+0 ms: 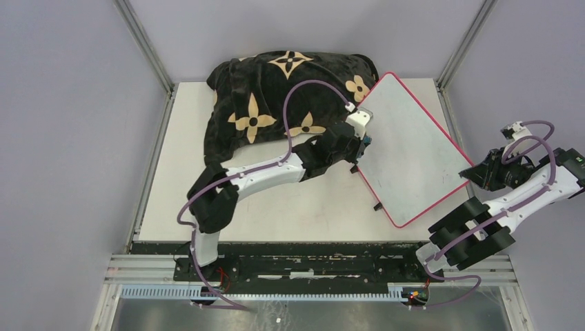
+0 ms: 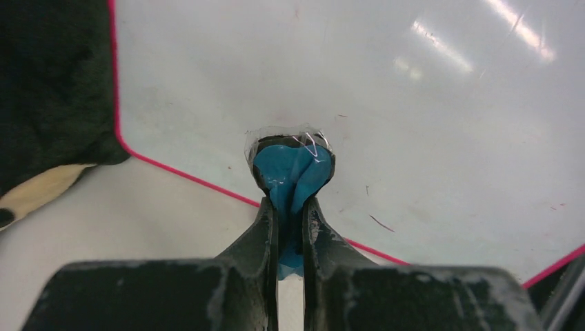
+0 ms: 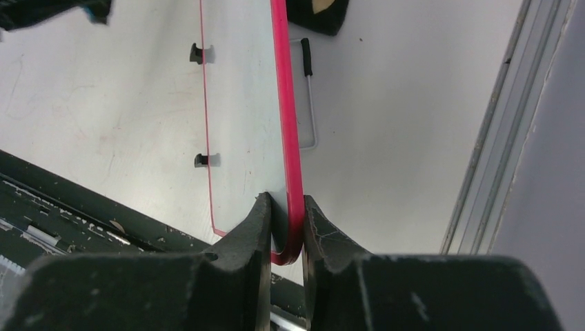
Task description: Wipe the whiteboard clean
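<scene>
The whiteboard (image 1: 414,155) sits skewed at the worktop's (image 1: 290,207) right. The right end effector (image 3: 286,227) is clamped on its red rim, the left end effector (image 2: 290,207) pinches a blue wad (image 2: 293,172) over its face, and the black pillow (image 1: 276,96) crowds its far corner.

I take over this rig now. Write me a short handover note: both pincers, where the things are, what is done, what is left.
Left pincer: shut on the blue wipe, held above the whiteboard near its rim.
Right pincer: shut on the whiteboard's red rim at a corner.
Whiteboard: diagonal on the table, far corner by the pillow.
Done: most of the face looks clean.
Left: a few small marks near the wipe.
</scene>
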